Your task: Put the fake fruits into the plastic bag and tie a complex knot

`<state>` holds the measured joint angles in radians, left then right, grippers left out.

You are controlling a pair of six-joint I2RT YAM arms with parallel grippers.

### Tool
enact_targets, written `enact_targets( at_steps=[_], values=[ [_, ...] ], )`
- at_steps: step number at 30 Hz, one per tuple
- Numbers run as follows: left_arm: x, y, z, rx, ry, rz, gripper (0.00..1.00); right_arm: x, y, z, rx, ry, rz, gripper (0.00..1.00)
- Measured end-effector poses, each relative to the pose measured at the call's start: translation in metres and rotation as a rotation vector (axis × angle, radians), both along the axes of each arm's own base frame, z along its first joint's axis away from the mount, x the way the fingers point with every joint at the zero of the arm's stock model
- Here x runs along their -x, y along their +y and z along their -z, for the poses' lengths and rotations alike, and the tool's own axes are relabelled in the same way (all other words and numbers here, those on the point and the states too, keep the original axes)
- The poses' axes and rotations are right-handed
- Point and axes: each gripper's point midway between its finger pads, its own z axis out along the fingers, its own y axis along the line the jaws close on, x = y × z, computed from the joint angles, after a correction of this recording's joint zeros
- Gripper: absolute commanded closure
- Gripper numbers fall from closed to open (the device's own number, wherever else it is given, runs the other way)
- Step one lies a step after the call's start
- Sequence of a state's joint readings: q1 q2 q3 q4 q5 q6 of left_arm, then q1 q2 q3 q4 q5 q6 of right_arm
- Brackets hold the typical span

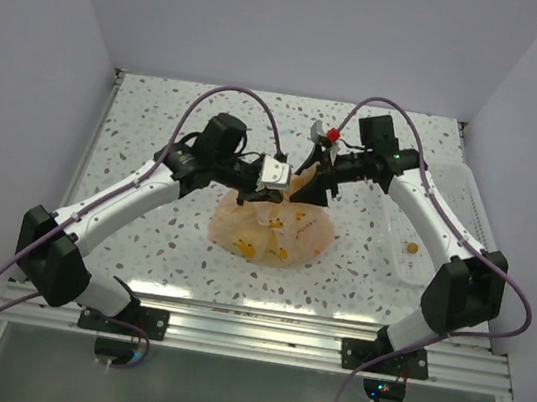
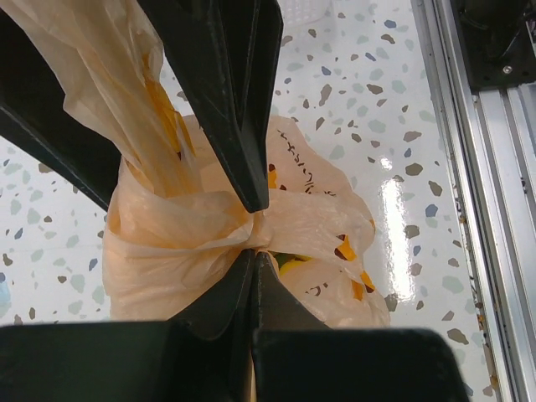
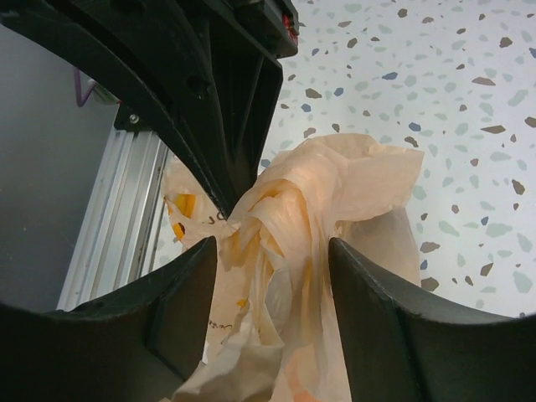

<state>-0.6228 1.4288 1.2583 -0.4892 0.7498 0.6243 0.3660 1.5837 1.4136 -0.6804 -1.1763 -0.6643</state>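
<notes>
The peach-orange plastic bag (image 1: pixel 274 230) lies mid-table with yellow fake fruits (image 1: pixel 248 250) showing through its film. Its top is gathered into a twisted bunch (image 3: pixel 285 209); I cannot tell if it is a tied knot. My left gripper (image 2: pixel 254 251) is shut, pinching the bag's film at the gathered neck (image 2: pixel 226 222); it also shows in the top view (image 1: pixel 261 196). My right gripper (image 3: pixel 272 251) is open, its fingers (image 3: pixel 188 276) standing either side of the upright bunch of handles; it also shows in the top view (image 1: pixel 309 189). A yellow-green fruit (image 2: pixel 291 264) shows just past my left fingertips.
A white rectangular tray (image 1: pixel 462 205) stands at the right with a small orange piece (image 1: pixel 410 248) in it. The aluminium rail (image 1: pixel 250 325) runs along the near edge. White walls close in the speckled table (image 1: pixel 159 124) on three sides.
</notes>
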Motion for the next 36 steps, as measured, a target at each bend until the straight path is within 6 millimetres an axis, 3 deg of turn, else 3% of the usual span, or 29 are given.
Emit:
enact_targets(
  at_steps=[7, 13, 17, 22, 30, 36],
  values=[
    [0.005, 0.001, -0.008, 0.014, 0.004, 0.012, 1.0, 0.001, -0.001, 0.003, 0.004, -0.005, -0.007, 0.34],
    [0.005, 0.001, -0.017, 0.026, 0.011, 0.014, 1.0, -0.002, 0.001, 0.011, 0.011, -0.003, -0.018, 0.46],
    [0.002, 0.003, -0.025, 0.036, 0.007, 0.01, 1.0, -0.001, 0.002, 0.019, 0.021, 0.005, -0.029, 0.79],
    [0.008, 0.005, -0.021, 0.025, 0.027, 0.026, 1.0, 0.0, 0.002, 0.022, 0.025, 0.016, -0.031, 0.97],
    [0.016, 0.005, -0.003, -0.012, 0.075, 0.076, 1.0, 0.004, 0.003, 0.019, 0.014, 0.063, -0.03, 1.0],
    [0.008, -0.002, 0.005, -0.022, 0.052, 0.04, 1.0, 0.009, 0.004, 0.014, -0.003, 0.099, -0.041, 1.0]
  ],
)
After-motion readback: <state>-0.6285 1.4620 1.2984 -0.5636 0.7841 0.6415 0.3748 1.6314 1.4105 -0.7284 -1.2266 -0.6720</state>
